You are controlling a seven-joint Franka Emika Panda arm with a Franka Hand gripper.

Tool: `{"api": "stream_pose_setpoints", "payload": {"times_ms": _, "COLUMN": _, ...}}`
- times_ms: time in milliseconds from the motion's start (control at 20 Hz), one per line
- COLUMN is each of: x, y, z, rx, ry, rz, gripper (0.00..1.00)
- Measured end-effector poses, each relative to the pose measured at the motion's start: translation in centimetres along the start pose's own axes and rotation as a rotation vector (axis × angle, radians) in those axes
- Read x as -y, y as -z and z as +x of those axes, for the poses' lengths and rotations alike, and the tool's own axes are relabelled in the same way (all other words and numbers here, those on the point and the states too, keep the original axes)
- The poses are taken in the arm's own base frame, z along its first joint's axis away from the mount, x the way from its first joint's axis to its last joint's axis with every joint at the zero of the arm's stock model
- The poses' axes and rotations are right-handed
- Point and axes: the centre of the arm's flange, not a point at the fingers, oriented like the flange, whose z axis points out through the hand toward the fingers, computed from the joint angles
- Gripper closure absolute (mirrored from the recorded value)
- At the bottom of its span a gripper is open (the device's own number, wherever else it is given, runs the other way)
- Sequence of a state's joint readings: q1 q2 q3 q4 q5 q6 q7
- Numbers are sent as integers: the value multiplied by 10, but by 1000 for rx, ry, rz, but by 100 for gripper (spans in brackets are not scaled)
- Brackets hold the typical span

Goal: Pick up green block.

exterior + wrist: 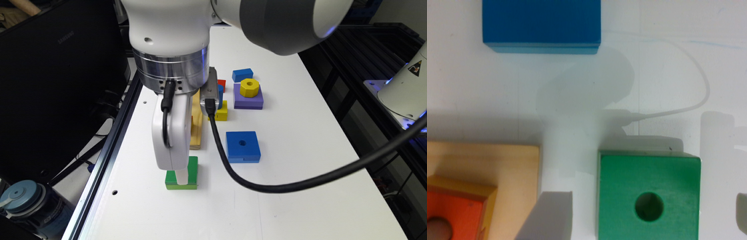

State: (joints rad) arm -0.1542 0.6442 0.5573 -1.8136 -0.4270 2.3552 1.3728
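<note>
The green block (192,168) lies flat on the white table (300,140), just left of the exterior view's centre. It is square, with a round centre hole, and shows from above in the wrist view (622,185). My gripper (181,178) is lowered over it and open (647,215). One grey fingertip (549,215) stands off one side of the block and the other (742,215) off the opposite side. A gap of table shows between each finger and the block.
A blue square block with a hole (243,146) (542,22) lies close by. A wooden base (196,133) (482,165) carrying an orange piece (457,205) sits just behind the green block. Farther back are a purple block (248,100) with a yellow nut (249,87), a yellow block (222,114) and a small blue block (242,75). A black cable (267,186) loops over the table.
</note>
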Motion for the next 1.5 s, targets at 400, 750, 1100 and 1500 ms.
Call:
{"api": "stream_pose_setpoints", "payload": {"times_ms": 400, "x": 0, "y": -27, "z": 0, "rx": 1, "ry": 2, "rz": 5, "gripper": 0}}
{"api": "stream_pose_setpoints", "payload": {"times_ms": 750, "x": 1, "y": -43, "z": 1, "rx": 4, "ry": 0, "rz": 5, "gripper": 0}}
{"api": "stream_pose_setpoints", "payload": {"times_ms": 1100, "x": 3, "y": -57, "z": 1, "rx": -5, "ry": -2, "rz": -3, "gripper": 0}}
{"api": "stream_pose_setpoints", "payload": {"times_ms": 1500, "x": 3, "y": -56, "z": 1, "rx": -7, "ry": -2, "rz": -3, "gripper": 0}}
